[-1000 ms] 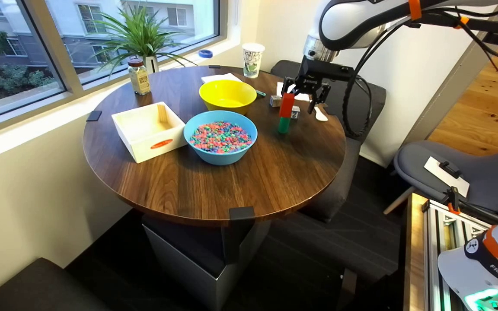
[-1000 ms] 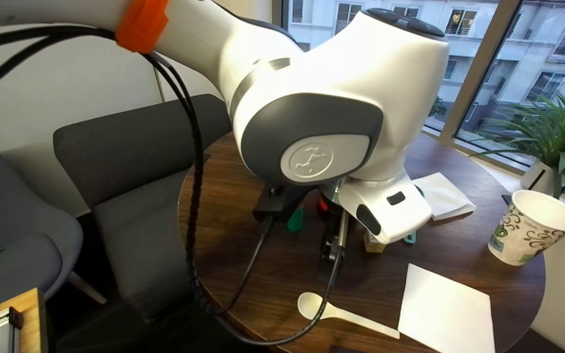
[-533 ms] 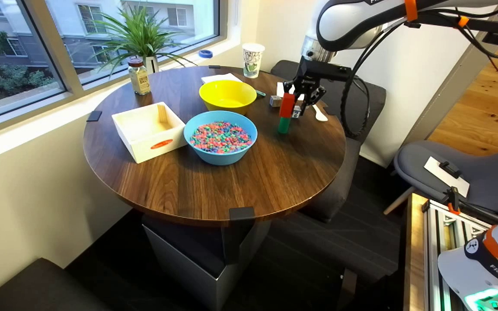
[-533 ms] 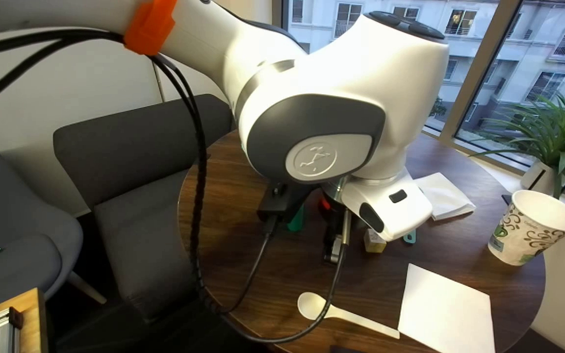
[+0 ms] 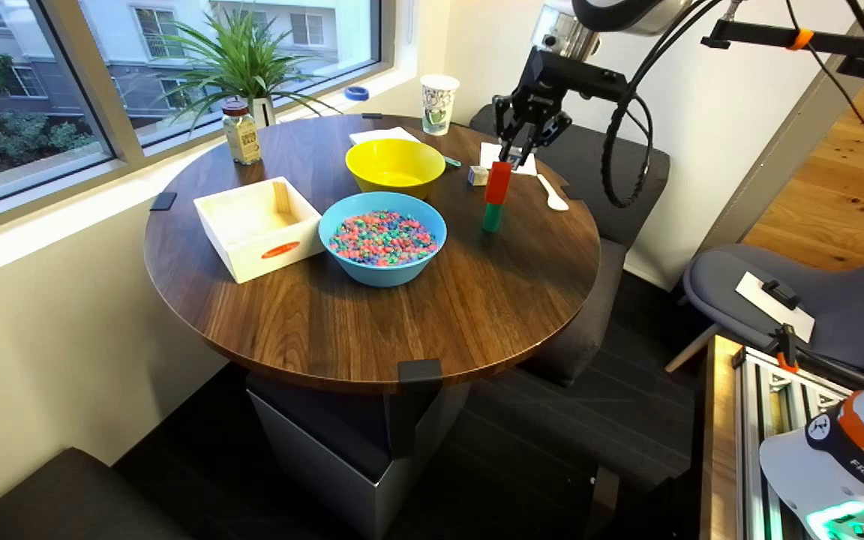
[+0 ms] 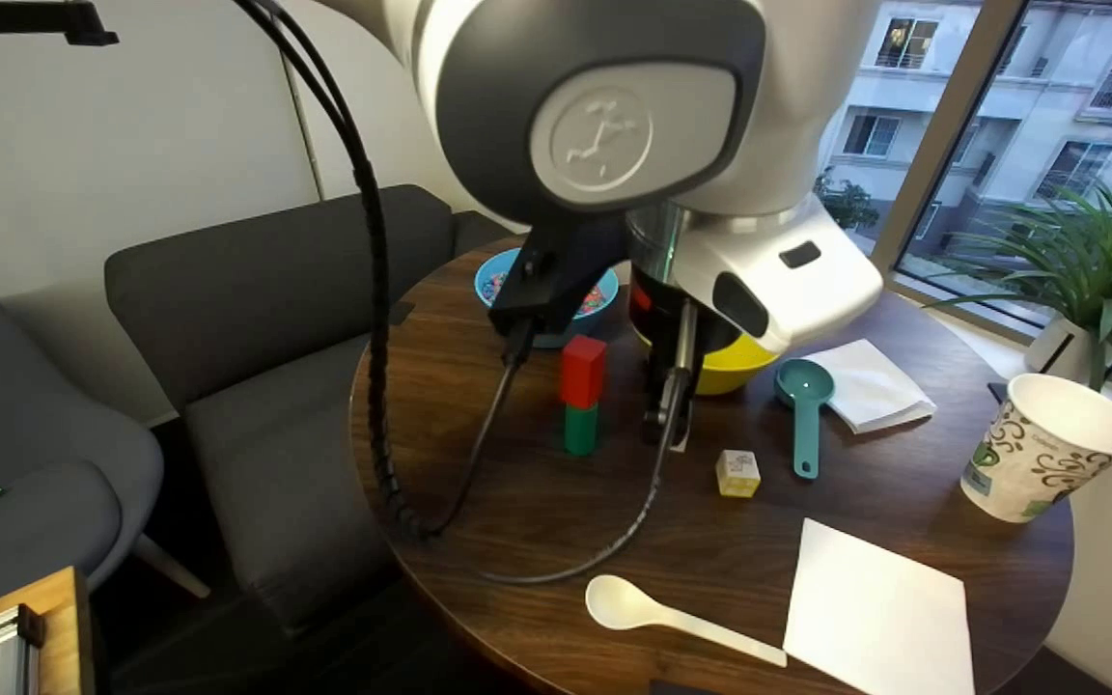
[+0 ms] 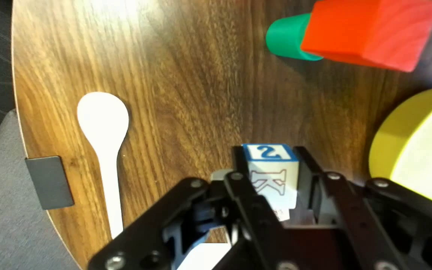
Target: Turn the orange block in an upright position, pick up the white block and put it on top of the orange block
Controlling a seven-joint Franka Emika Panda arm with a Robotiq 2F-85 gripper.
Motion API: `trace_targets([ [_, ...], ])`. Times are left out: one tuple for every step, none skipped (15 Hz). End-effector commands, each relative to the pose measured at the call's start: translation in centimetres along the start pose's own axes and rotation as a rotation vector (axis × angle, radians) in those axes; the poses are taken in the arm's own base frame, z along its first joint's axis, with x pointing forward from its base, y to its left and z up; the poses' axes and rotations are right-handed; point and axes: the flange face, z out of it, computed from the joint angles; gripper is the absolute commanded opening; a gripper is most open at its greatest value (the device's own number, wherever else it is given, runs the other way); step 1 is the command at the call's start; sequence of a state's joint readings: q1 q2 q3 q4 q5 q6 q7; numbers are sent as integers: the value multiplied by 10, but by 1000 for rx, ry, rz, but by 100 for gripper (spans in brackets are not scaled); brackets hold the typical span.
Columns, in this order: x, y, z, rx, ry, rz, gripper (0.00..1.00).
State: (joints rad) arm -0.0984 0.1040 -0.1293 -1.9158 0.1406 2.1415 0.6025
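In the wrist view, the gripper (image 7: 271,154) reaches in from the bottom of the frame, clamped on opposite sides of the white block (image 7: 272,183), which bears a blue-framed figure on one face and an outlined K on another. At the upper right, the orange block (image 7: 362,32) sits on the green block (image 7: 287,37), well apart from the gripper. A yellow bowl (image 7: 394,137) is cut off by the right edge, and a pale spoon (image 7: 103,123) lies left of centre on the tabletop (image 7: 189,93).

In an exterior view, the orange block stands upright on the green block, right of centre, while the white block, partly hidden here, appears in the gripper just above and right of it. A small cube (image 5: 478,175) lies to their left. Nearer the middle, a blue bowl (image 5: 379,276) of coloured beads (image 5: 383,238) is just beside a wooden box (image 5: 256,256).

In an exterior view, the stacked pair stands at the centre of the frame. The arm (image 6: 604,125) and its cable (image 6: 378,319) cover much of the gripper. A teal scoop (image 6: 807,430) and a paper cup (image 6: 1039,454) are at right, a white sheet (image 6: 879,613) at the lower right
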Motion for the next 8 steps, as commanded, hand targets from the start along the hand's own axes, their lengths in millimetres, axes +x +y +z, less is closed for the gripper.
trace_targets([
  [-20,-8,-41,9,2,38,9],
  [-25,-11,-51,11,13,44,9],
  [-29,-15,-59,9,14,55,9],
  [-34,-19,-66,12,13,62,9],
  [-39,-23,-71,12,14,71,9],
  [-44,-27,-75,16,8,71,9],
  [-49,-30,-77,14,1,76,9],
  [-54,-34,-78,11,-3,80,9],
])
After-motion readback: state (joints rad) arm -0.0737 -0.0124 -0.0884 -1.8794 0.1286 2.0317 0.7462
